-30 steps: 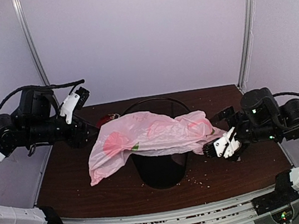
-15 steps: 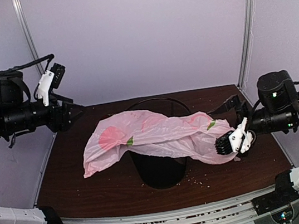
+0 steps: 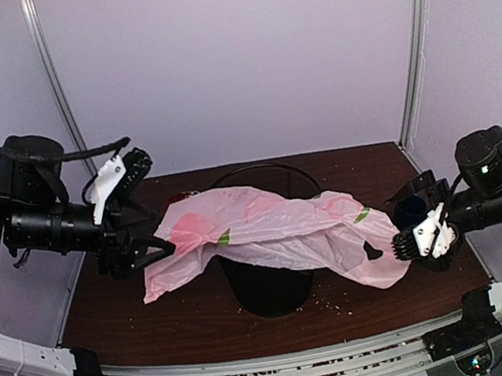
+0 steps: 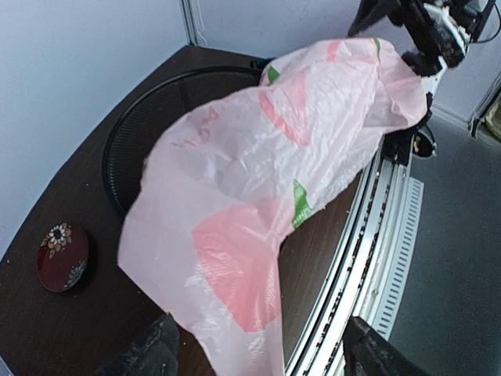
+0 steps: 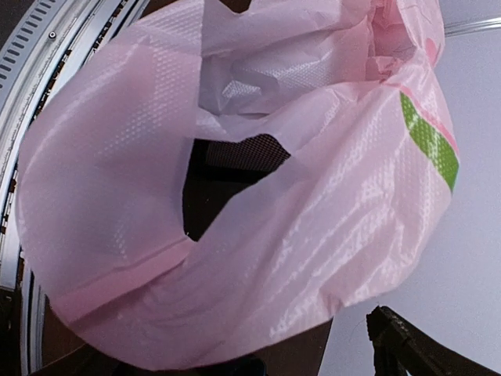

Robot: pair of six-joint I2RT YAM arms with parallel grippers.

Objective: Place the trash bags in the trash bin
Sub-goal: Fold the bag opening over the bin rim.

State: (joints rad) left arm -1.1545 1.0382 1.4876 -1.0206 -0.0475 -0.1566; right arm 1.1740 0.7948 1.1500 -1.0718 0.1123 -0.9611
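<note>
Left tool (image 4: 258, 337): spread apart, clamping nothing | right tool (image 3: 425, 241): likewise apart | trash bag (image 3: 266, 228): draped across wire-mesh trash bin (image 3: 271, 289) rim, both ends outside | we judge: unclamped and overwide, it may slide onto desk (image 3: 157, 315).

Your left gripper (image 3: 147, 220) has risen a little and now sits at the left end of the bag (image 3: 266, 228). Your right gripper (image 3: 423, 244) has drawn further right, well past the bin (image 3: 271, 289).
</note>
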